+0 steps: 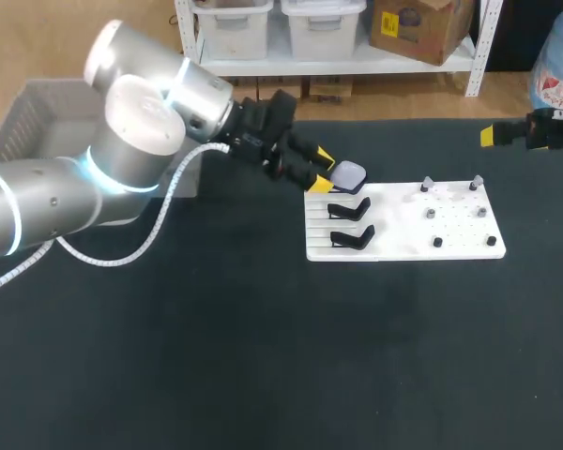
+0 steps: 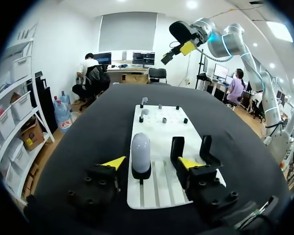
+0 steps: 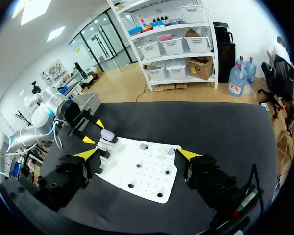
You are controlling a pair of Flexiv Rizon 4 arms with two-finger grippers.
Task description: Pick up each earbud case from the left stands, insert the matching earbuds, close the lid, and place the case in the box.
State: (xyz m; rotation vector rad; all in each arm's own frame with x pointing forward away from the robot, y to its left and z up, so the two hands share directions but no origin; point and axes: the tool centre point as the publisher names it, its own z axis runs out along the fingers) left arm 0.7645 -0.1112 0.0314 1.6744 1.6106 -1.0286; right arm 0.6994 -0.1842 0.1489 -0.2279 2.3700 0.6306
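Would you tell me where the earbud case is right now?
In the head view the case sits on the board's farthest left stand, between the open fingers of the left tool.

We can make out no legible text, label, number or sign on the white board [image 1: 403, 225] or on the earbud case [image 1: 349, 175] standing at its far left.

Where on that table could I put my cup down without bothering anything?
Bare: the black table in front of the white board, and the strip to its right. Crowded: the board's far left corner, where the left gripper straddles the earbud case.
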